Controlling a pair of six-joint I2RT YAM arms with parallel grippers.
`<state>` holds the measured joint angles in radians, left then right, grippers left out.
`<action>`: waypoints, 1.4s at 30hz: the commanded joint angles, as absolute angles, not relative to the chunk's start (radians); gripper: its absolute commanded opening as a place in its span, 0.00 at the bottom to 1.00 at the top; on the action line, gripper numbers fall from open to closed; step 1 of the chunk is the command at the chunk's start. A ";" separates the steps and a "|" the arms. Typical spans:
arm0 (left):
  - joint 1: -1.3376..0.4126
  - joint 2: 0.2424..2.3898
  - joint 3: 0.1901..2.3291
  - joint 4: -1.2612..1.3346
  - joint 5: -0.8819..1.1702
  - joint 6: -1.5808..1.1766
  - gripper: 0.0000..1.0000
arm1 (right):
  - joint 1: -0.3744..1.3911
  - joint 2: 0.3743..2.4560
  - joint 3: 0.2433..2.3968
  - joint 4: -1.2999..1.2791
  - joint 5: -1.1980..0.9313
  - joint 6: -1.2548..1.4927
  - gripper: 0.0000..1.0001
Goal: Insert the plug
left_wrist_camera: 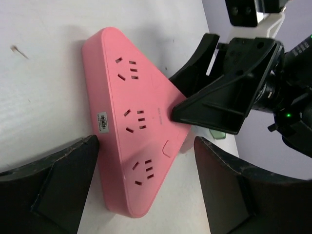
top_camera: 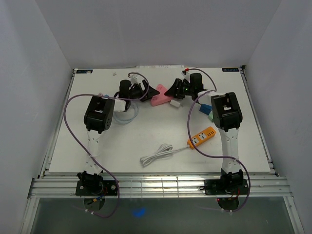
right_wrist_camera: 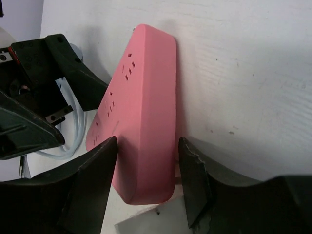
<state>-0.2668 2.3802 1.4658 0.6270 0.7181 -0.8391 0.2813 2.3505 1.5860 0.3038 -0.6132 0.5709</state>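
Observation:
A pink triangular power strip (top_camera: 160, 101) lies flat at the back middle of the table, its three sockets (left_wrist_camera: 134, 122) facing up. My left gripper (left_wrist_camera: 146, 146) straddles one corner of it, open, with its left finger by the strip's edge and its right finger well apart. My right gripper (right_wrist_camera: 147, 142) is closing around the opposite corner of the strip (right_wrist_camera: 146, 112), one finger on the top face. A plug (right_wrist_camera: 57, 117) with metal prongs on a white cable (top_camera: 127, 115) lies in front of the left gripper (top_camera: 150, 91), held by neither.
An orange power strip (top_camera: 202, 137) with a coiled white cord (top_camera: 157, 154) lies at the front right. A small white block (top_camera: 176, 104) sits under the right gripper (top_camera: 172, 92), and a green item (top_camera: 210, 117) is beside the right arm. White walls enclose the table.

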 commanded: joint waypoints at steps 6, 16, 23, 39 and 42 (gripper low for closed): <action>-0.339 2.126 1.180 0.646 0.681 -0.766 0.88 | 0.305 2.172 1.407 0.333 -0.635 0.522 0.55; -0.451 1.902 0.922 0.670 0.655 -0.747 0.86 | 0.327 1.999 1.207 0.318 -0.635 0.466 0.53; -0.506 1.819 0.813 0.684 0.630 -0.750 0.85 | 0.365 1.939 1.120 0.321 -0.657 0.434 0.53; -0.502 1.637 0.689 0.549 0.589 -0.683 0.83 | 0.414 1.979 1.152 0.333 -0.632 0.422 0.61; -0.499 1.611 0.670 0.546 0.588 -0.683 0.83 | 0.422 1.993 1.172 0.344 -0.632 0.426 0.63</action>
<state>-0.5056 1.6604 0.6964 0.5774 0.5865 -0.7048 0.4088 1.9770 1.1179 0.3092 -0.6239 0.4366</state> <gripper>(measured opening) 0.831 0.619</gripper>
